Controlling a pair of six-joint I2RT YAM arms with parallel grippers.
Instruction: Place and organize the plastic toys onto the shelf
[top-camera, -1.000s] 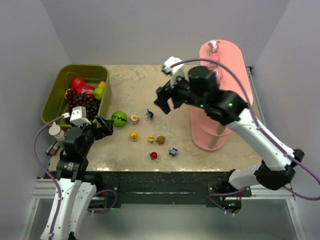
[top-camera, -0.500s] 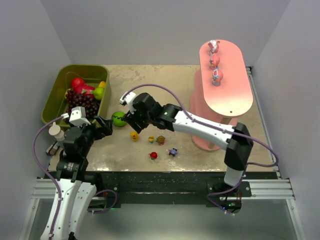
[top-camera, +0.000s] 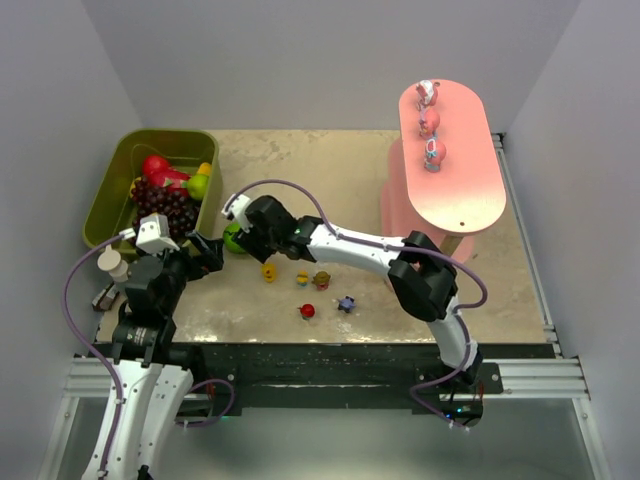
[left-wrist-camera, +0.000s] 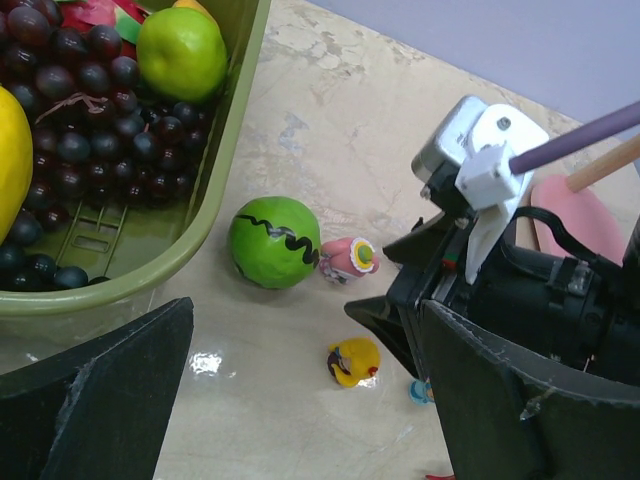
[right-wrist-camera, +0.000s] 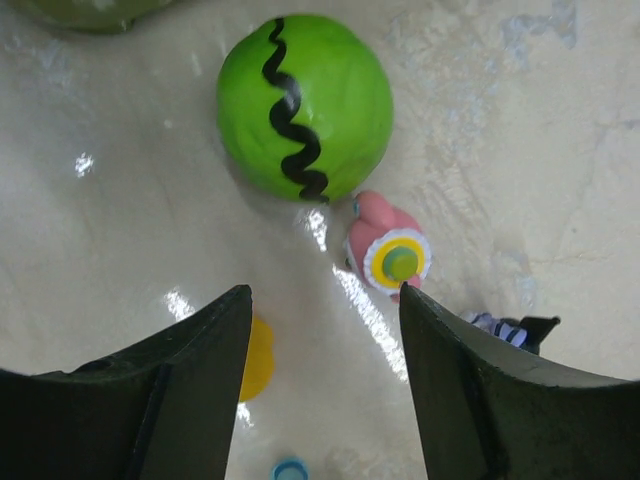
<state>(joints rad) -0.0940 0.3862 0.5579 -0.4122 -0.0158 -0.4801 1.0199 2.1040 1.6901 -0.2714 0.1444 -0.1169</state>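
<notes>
Beige marbled tabletop (top-camera: 300, 165): right gripper (right-wrist-camera: 322, 310) hovers with fingers spread (nothing between them), close to a small pink plastic figurine (right-wrist-camera: 390, 255) just beside a green wavy-striped ball (right-wrist-camera: 305, 105). Left gripper (left-wrist-camera: 308, 320) gapes wide, empty. Tall pink three-tier shelf (top-camera: 460, 190) at the right carries three pink figurines (top-camera: 430, 125).

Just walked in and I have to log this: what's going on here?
The right pincer hangs open over a small pink plastic figurine beside a green black-striped ball, holding nothing. The left pincer sits open near the olive-green bin. Three figurines stand atop the tall pink shelf; several others lie on the table.
</notes>
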